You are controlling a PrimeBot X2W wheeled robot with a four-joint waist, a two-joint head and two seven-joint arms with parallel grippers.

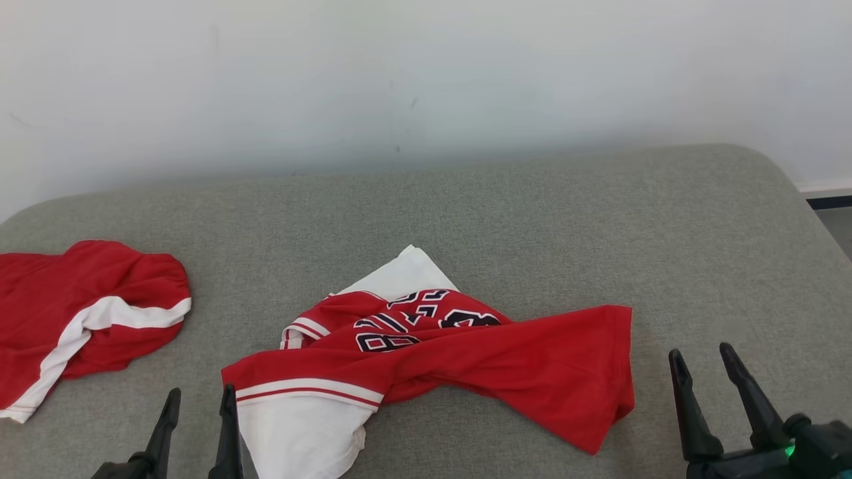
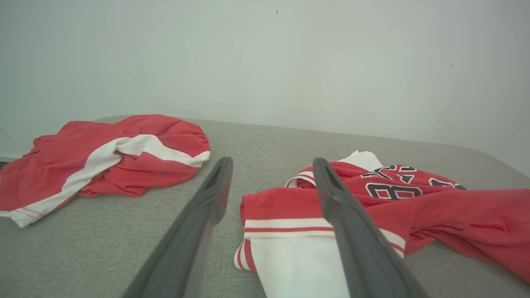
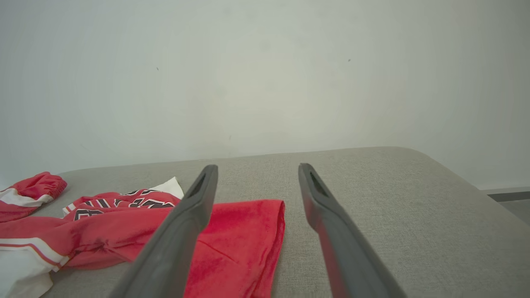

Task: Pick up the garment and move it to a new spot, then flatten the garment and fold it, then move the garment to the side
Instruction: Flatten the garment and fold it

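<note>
1. garment (image 1: 466,352): red-and-white jersey with dark numerals; crumpled and twisted; lies near the middle of the grey padded surface (image 1: 532,219), toward its front edge
2. garment layout: white panel with red stripes at its lower-left end; red panel spread out to the right; a white corner pokes out at the back
3. left gripper (image 1: 202,392): lower left in the head view; fingers spread wide, not clamped on anything; its inner finger sits just beside the garment's white striped end; cannot tell whether it touches the cloth
4. left wrist view: that same finger crosses in front of the striped band; the other finger is over bare grey fabric
5. right gripper (image 1: 700,350): lower right in the head view; fingers spread wide, not clamped on anything; near the garment's red right edge but apart from it, over bare surface
6. second red-and-white cloth (image 1: 86,313): bunched at the surface's left side; well apart from the garment, bare grey fabric between them
7. wall (image 1: 399,80): pale, directly behind the surface; a few small dark marks on it
</note>
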